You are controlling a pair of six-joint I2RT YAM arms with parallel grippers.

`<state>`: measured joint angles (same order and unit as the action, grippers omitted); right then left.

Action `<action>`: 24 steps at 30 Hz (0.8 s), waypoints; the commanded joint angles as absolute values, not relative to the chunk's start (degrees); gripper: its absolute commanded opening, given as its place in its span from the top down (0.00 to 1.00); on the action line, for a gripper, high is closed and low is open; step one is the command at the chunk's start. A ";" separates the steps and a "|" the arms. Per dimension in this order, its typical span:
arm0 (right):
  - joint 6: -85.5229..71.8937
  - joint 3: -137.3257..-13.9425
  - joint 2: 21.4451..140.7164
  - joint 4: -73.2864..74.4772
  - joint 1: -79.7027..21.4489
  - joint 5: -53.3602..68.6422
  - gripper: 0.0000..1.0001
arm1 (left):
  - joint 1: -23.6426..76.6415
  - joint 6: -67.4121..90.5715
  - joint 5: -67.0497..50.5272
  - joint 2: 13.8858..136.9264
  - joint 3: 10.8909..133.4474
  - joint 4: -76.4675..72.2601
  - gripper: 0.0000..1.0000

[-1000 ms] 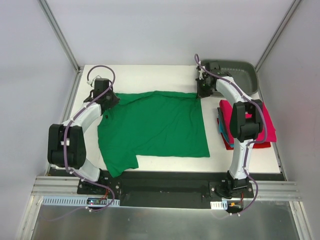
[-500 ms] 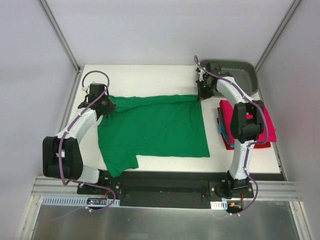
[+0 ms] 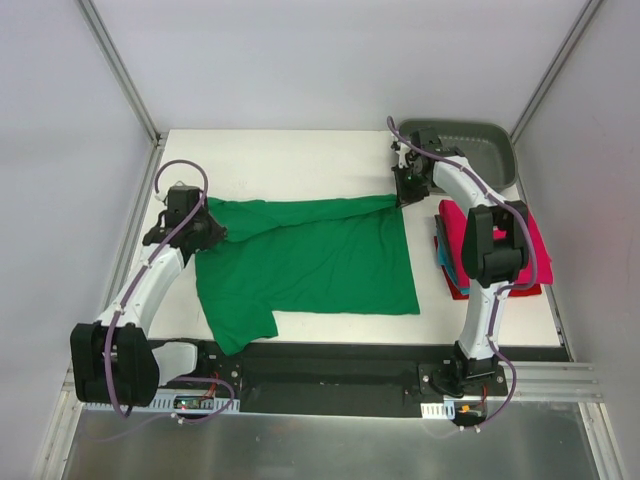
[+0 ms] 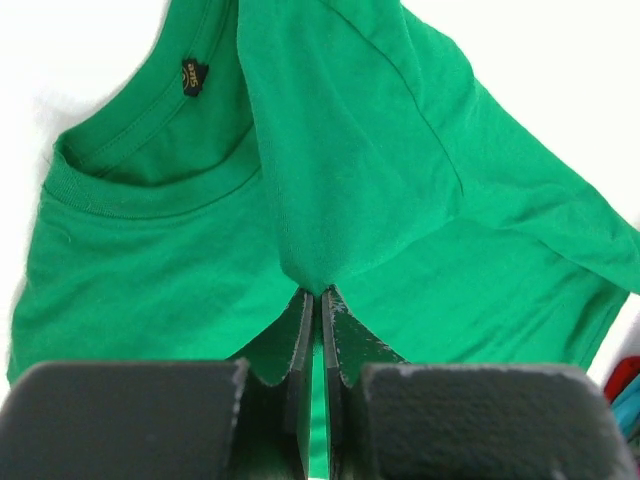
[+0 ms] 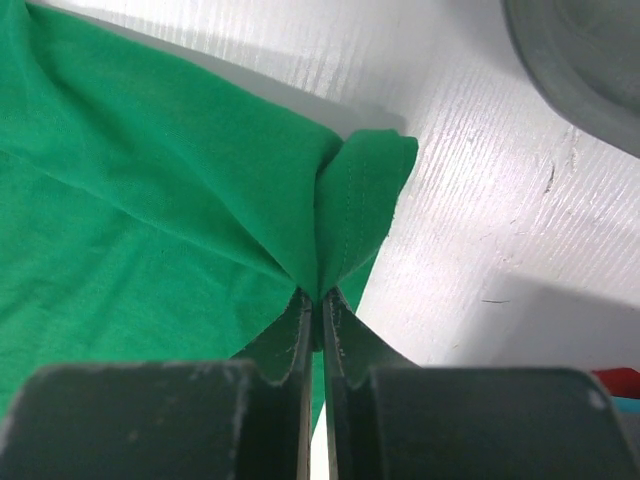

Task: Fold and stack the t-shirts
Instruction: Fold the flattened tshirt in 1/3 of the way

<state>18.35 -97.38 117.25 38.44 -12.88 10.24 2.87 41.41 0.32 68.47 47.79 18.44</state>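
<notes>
We have the left gripper [image 4: 320, 297] and right gripper [image 5: 320, 296] each clamped on the far edge of the green t-shirt [image 3: 320, 265] spread on the table [image 3: 300, 155], so the first fold seems in hand; next we should draw that edge evenly nearward

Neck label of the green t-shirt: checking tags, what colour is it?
The neck label is black with yellowish print, best in the left wrist view.
</notes>
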 commanded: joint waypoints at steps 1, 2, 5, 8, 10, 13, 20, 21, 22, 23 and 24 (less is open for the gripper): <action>19.69 -97.38 112.59 38.85 -12.83 10.20 0.95 | 2.20 42.80 -1.58 64.51 45.00 19.95 1.00; 19.77 -97.12 112.59 38.85 -12.83 10.11 0.95 | 2.20 42.89 -1.84 64.25 44.56 20.13 1.00; 19.78 -96.94 112.24 39.02 -12.83 9.76 0.95 | 2.20 43.24 -2.72 63.99 43.86 20.39 1.00; 19.78 -98.34 112.06 39.46 -12.83 10.28 0.95 | 2.28 43.24 -1.94 64.33 45.43 20.30 1.00; 19.60 -100.36 111.97 40.51 -12.83 10.55 0.95 | 2.28 43.24 -2.37 65.04 47.19 20.39 1.00; 19.86 -102.30 112.32 41.48 -12.83 10.64 0.94 | 2.20 43.95 -3.51 65.13 49.56 20.39 1.00; 20.56 -104.06 114.52 42.98 -12.83 10.37 0.94 | 2.37 46.32 2.36 56.35 46.42 22.94 1.00; 20.65 -104.06 114.78 42.89 -12.83 10.37 0.94 | 2.37 46.49 3.16 54.86 45.45 23.20 1.00; 20.65 -104.06 114.96 43.06 -12.83 10.28 0.94 | 2.37 46.84 3.69 54.15 44.74 23.81 1.00; 20.83 -104.06 115.13 43.07 -12.83 10.11 0.94 | 2.37 47.28 3.95 53.53 44.21 24.51 1.00; 20.92 -104.06 115.22 43.07 -12.83 9.76 0.94 | 2.37 47.46 3.96 53.09 43.34 24.61 1.00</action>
